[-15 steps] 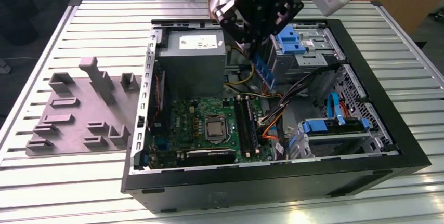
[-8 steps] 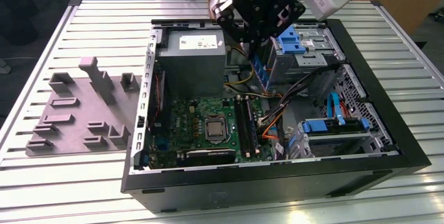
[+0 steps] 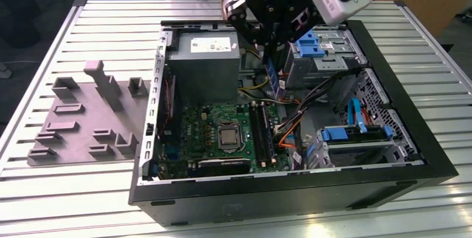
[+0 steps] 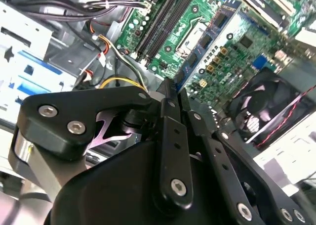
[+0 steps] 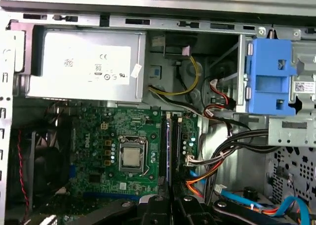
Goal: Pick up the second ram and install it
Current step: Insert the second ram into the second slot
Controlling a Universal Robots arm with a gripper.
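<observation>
My gripper (image 3: 271, 54) hangs over the open computer case (image 3: 413, 144), between the power supply and the drive cage. It is shut on the second ram (image 3: 276, 78), a narrow dark blue stick that hangs downward from the fingers. In the second wrist view the ram (image 4: 211, 33) runs out from the gripper (image 4: 171, 89) across the green motherboard (image 4: 247, 42). Its thin edge (image 5: 169, 158) in the first wrist view lies along the long black memory slots (image 5: 162, 146), above the gripper (image 5: 171, 201). In the exterior view the slots (image 3: 260, 133) lie below the stick, with a clear gap between.
A grey power supply (image 3: 203, 56) fills the case's far corner. Blue drive brackets (image 3: 308, 42) and bundled cables (image 3: 295, 122) crowd the slots on the exterior view's right. The silver processor (image 3: 229, 138) sits on their other side. A grey moulded fixture (image 3: 81, 116) lies outside the case.
</observation>
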